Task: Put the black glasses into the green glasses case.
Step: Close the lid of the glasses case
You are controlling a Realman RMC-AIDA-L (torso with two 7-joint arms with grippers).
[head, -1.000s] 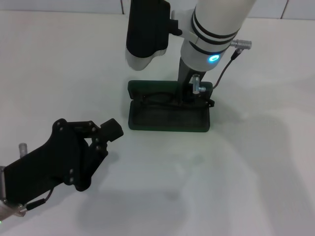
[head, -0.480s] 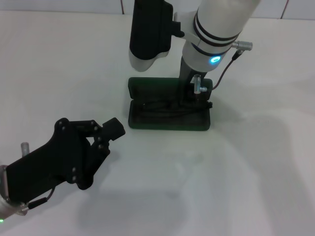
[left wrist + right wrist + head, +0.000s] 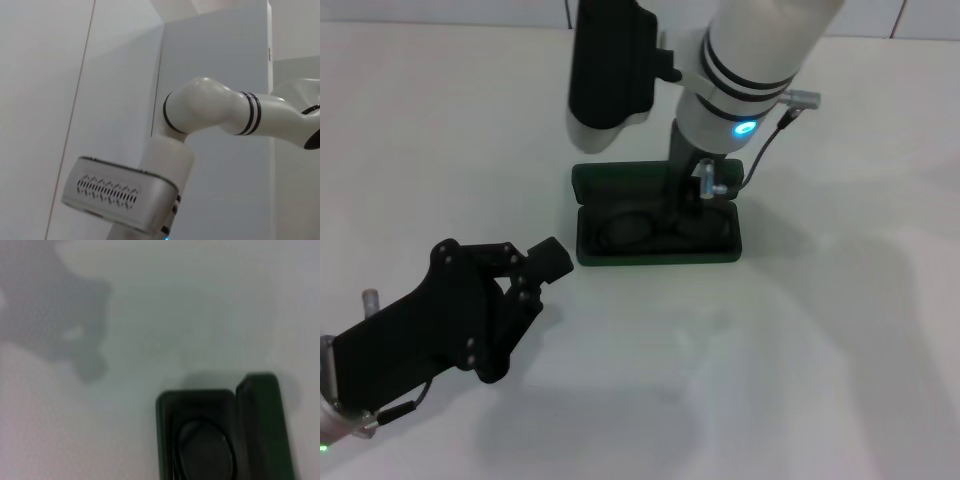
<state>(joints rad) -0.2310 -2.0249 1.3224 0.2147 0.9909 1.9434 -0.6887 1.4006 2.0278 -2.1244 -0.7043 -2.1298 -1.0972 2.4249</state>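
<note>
The green glasses case [image 3: 655,254] lies open on the white table, its lid [image 3: 618,181] folded back. The black glasses [image 3: 626,231] lie inside it, both lenses showing side by side. My right gripper [image 3: 696,192] hangs directly over the case's right half, just above the glasses; its wrist hides the tips. In the right wrist view the open case [image 3: 260,430] shows with one lens of the glasses [image 3: 205,450] in its tray. My left gripper [image 3: 542,276] is parked high above the table at the near left, closed and empty, well apart from the case.
The white table [image 3: 840,330] stretches bare to the right and front of the case. A white wall edge [image 3: 440,12] runs along the back. The left wrist view shows only the right arm [image 3: 210,110] against the wall.
The right arm has shifted a little left. The glasses have gone from the back of the case down flat into its tray, and the case has slid slightly left. The left arm has not moved.
</note>
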